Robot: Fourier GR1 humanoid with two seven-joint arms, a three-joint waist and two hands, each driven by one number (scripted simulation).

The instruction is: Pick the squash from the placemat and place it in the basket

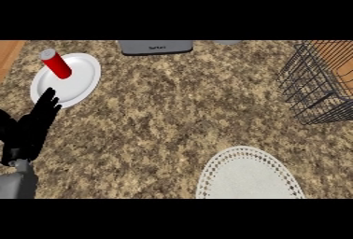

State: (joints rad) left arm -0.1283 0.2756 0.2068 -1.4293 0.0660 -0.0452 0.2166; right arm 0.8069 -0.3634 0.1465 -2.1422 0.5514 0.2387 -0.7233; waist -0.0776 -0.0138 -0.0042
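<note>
Resting at nine o'clock, the left hand [31, 128] holds nothing, fingers straight. The lace placemat [248, 175] lies bare at five o'clock, the wire basket [318, 84] at two; no squash shows.

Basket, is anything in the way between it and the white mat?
Nothing visible stands between the mat and the basket, only bare counter. The red can on its plate is far left, near the left hand. No squash shows on the mat.
</note>
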